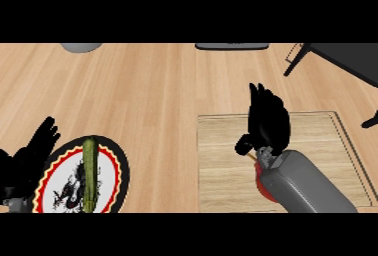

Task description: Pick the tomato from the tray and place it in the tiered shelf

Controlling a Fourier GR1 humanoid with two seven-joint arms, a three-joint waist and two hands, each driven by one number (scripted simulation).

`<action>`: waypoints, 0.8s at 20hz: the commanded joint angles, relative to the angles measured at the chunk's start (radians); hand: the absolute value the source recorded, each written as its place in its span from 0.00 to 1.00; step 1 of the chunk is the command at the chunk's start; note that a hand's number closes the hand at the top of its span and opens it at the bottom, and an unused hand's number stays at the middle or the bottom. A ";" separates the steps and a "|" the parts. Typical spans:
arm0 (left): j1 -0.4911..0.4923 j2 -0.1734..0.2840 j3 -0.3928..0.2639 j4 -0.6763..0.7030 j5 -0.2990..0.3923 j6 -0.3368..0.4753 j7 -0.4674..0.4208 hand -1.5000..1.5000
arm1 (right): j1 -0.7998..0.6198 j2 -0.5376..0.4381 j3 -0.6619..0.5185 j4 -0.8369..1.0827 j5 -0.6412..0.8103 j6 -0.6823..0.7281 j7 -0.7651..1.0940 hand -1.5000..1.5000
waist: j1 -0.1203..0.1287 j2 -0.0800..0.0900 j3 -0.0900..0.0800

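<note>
Right forearm (310, 182) is coming in from the lower right edge, grey, angling up and to the left over the tray (221, 165), covering part of it. Tomato (261, 184) is sitting on the tray right at the forearm's left side, only a red sliver showing, rest hidden under the arm. Something small and yellowish is showing just above it by the wrist, cannot tell what. Right hand (267, 125) is hanging over the tray's upper middle, above the tomato, fingers (260, 97) pointing away toward the far side, straight and released, thumb (244, 145) sticking out to the left and down. It is not grasping anything; tomato is lying behind the palm near the wrist, not between the fingers.

Left hand (33, 152) is showing at the lower left edge, open, fingers up and relaxed, resting just beside the plate (111, 165) and overlapping its left rim. Plate is lying on the worktop (148, 90), dark rim with a red and yellow band and a dark figure on white. A long green vegetable (89, 172) is lying across the plate, running near to far.

Tray is a light wooden one with a thin raised rim, well apart from the plate, bare worktop between.

Farther back, tiered shelf (343, 57) is showing dark at the upper right, one leg slanting down onto the worktop, only partly in view. A dark flat object (232, 46) is lying at the far edge in the middle, a grey round object (81, 47) at the far left, both cut off
</note>
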 commanded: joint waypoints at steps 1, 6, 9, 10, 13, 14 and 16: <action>-0.030 0.006 -0.005 0.015 0.001 -0.017 0.009 0.50 | -0.056 0.013 0.033 0.013 -0.054 0.310 0.149 0.00 | 0.004 0.007 0.001; 0.012 0.025 0.025 0.010 0.026 -0.056 -0.014 0.50 | -0.092 -0.005 0.003 -0.012 -0.096 0.490 0.204 0.00 | 0.014 0.006 0.003; -0.008 -0.018 0.002 0.003 -0.004 -0.005 0.003 0.50 | -0.096 -0.024 -0.025 0.024 -0.107 0.524 0.172 0.00 | 0.012 0.009 0.004; -0.034 0.000 0.006 0.023 -0.013 -0.016 -0.003 0.50 | -0.103 -0.026 -0.034 -0.029 -0.119 0.573 0.209 0.00 | 0.002 0.007 0.003; 0.020 -0.001 0.013 -0.014 -0.004 -0.032 -0.018 0.50 | -0.103 -0.039 -0.070 -0.002 -0.128 0.598 0.171 0.00 | 0.013 0.007 0.004; -0.004 -0.031 -0.005 0.016 -0.034 0.005 -0.017 0.50 | -0.078 -0.071 -0.083 0.010 -0.116 0.569 0.124 0.00 | 0.007 0.010 0.004; -0.010 -0.012 0.009 0.005 -0.008 -0.032 0.000 0.50 | -0.100 -0.037 -0.093 0.079 -0.093 0.554 0.121 0.00 | 0.016 0.011 0.005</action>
